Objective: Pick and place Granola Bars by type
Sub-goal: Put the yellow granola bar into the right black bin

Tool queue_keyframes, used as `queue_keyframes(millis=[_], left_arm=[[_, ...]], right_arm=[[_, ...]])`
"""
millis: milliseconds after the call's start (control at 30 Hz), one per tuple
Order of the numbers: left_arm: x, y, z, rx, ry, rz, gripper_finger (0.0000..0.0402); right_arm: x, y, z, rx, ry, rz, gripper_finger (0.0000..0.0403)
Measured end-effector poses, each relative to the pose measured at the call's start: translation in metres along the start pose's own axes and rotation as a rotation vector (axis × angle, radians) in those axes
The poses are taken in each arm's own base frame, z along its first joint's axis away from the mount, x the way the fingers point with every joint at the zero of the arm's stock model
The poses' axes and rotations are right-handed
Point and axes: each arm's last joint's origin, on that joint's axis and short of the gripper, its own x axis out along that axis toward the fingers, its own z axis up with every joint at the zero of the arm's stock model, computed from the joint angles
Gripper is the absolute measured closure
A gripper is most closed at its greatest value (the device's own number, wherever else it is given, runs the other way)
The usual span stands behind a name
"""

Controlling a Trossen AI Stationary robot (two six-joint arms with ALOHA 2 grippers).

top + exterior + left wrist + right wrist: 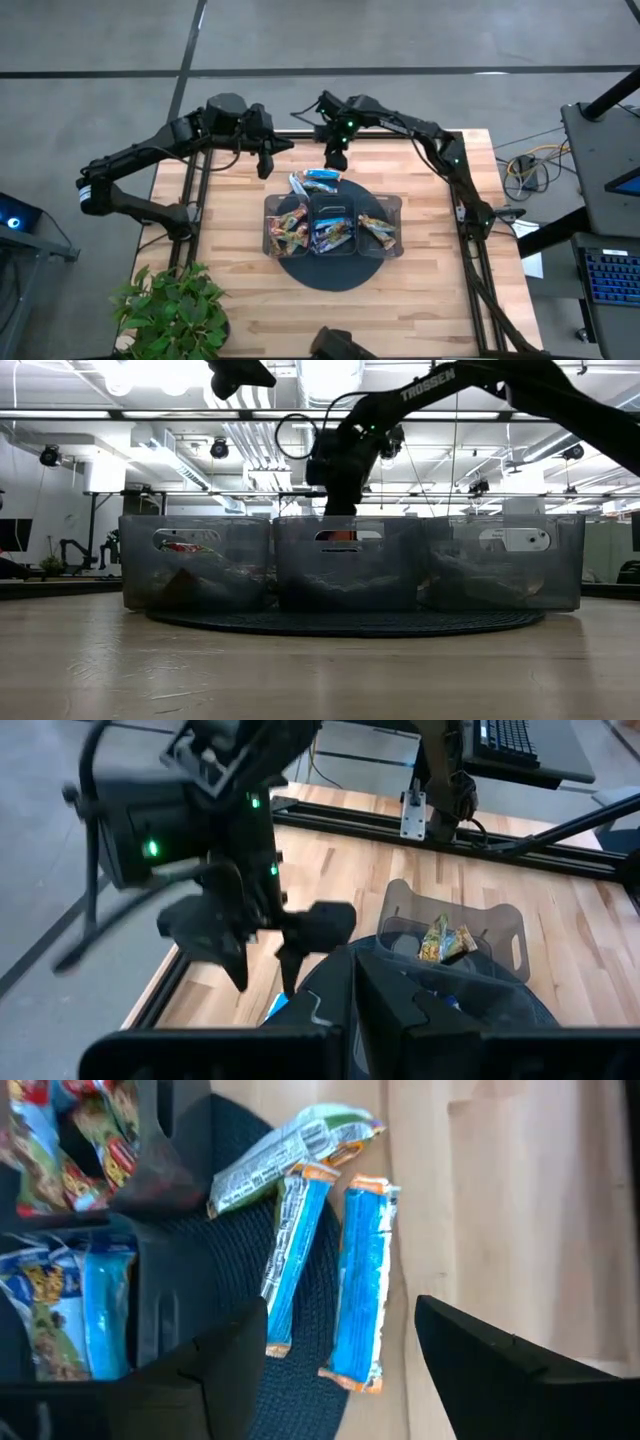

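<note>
Three loose granola bars lie beyond the tray, partly on the dark mat's far edge: two light blue (360, 1280) (290, 1260) and one pale greenish-white (285, 1150); in the high view they show as a small cluster (315, 181). The dark three-compartment tray (392, 200) holds reddish multicolour bars (290, 230) on its left, blue ones (330, 232) in the middle and more multicolour ones (377, 228) on its right. My right gripper (340, 1370) hovers open above the loose bars, its fingers standing either side of one blue bar without touching. My left gripper (266, 160) waits shut, raised near the far-left of the tray.
The tray stands on a round dark mat (330, 272) at the table's middle. A potted plant (175, 310) sits at the near-left corner. Black frame rails (195, 190) (470, 220) run along both sides. Bare wood lies left, right and near of the mat.
</note>
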Motion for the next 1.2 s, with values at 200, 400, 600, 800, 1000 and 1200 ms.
queue_keyframes(millis=[200,400,600,800,1000,1200], left_arm=[[0.000,0.000,0.000,0.000,0.001,0.001,0.0401],[0.000,0.000,0.000,-0.001,0.003,0.001,0.0401],[0.000,0.000,0.000,-0.001,0.004,0.002,0.0402],[0.000,0.001,0.000,-0.002,0.003,0.002,0.0402],[0.000,0.001,-0.001,-0.006,0.004,0.002,0.0402],[0.000,0.001,0.000,-0.011,0.003,0.002,0.0402]], right_arm=[[0.020,-0.001,-0.001,-0.008,0.038,0.018,0.0163],[0.023,0.000,-0.002,-0.001,0.053,0.024,0.0165],[0.030,0.015,0.002,-0.066,0.079,0.035,0.0165],[0.032,0.013,0.002,-0.082,0.106,-0.042,0.0168],[0.036,0.010,0.001,-0.082,0.099,-0.066,0.0169],[0.046,0.006,-0.003,-0.078,0.112,-0.123,0.0170]])
